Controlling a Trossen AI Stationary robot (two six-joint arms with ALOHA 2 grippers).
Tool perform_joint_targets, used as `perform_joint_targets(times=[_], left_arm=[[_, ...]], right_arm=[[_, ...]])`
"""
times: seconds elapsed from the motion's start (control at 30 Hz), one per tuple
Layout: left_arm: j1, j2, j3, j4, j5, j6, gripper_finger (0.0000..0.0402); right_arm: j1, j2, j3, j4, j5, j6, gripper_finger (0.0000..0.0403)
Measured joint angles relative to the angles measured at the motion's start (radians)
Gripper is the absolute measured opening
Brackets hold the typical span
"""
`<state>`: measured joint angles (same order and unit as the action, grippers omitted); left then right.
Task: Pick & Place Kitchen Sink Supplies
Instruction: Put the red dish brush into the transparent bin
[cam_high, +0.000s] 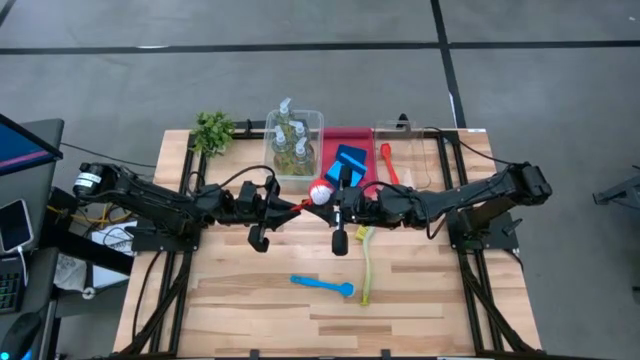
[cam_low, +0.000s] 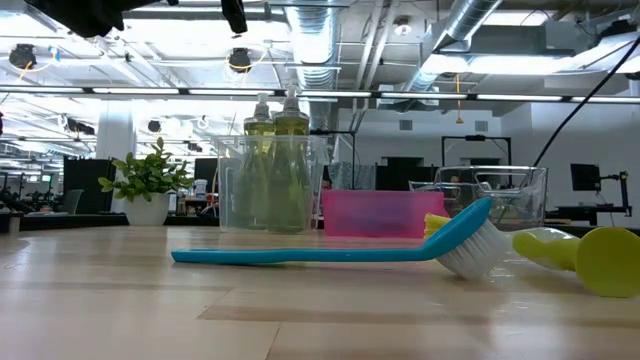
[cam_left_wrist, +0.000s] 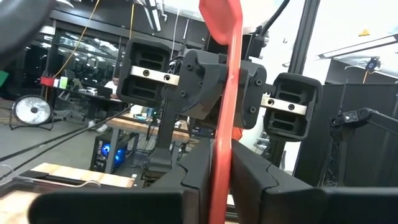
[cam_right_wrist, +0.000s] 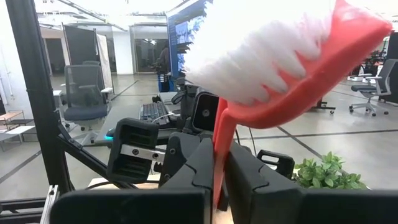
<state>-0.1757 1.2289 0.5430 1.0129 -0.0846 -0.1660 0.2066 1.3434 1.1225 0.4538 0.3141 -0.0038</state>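
Over the middle of the pale wooden counter the two arms meet nose to nose, a red brush caught between them above the boards. The right end effector is clamped tight on the handle just below the white bristles; the left end effector has its fingers narrow around the other end of the handle. A blue brush and a yellow-green brush lie flat on the front boards. Along the back stand a small plant, a clear tub of soap bottles, a red tray with blue sponges, and another clear tub. Beyond is grey floor and an open workshop with ducts overhead.
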Motion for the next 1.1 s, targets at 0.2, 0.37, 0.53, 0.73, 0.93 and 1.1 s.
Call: perform_joint_targets(times=[0.2,0.37,0.53,0.73,0.93,1.1], left_arm=[[0.0,0.0,0.0,0.005,-0.005,-0.002,0.0072],[0.0,0.0,0.0,0.004,-0.005,0.0,0.0099],[0.0,0.0,0.0,0.003,-0.005,0.012,0.0137],[0.0,-0.017,-0.001,0.001,-0.018,0.079,0.0185],[0.006,-0.032,-0.001,-0.006,-0.024,0.116,0.0208],[0.021,-0.032,-0.001,-0.023,-0.027,0.11,0.021]], right_arm=[[0.0,0.0,0.0,-0.001,0.001,-0.003,0.0009],[0.0,0.0,0.0,-0.003,0.002,-0.002,0.0009],[0.0,0.0,0.0,-0.005,0.003,-0.003,0.0009],[-0.006,-0.015,0.0,-0.033,0.003,-0.006,0.0009],[-0.006,-0.057,0.0,-0.109,0.031,-0.005,0.0009],[-0.007,-0.108,0.0,-0.183,0.056,-0.005,0.0009]])
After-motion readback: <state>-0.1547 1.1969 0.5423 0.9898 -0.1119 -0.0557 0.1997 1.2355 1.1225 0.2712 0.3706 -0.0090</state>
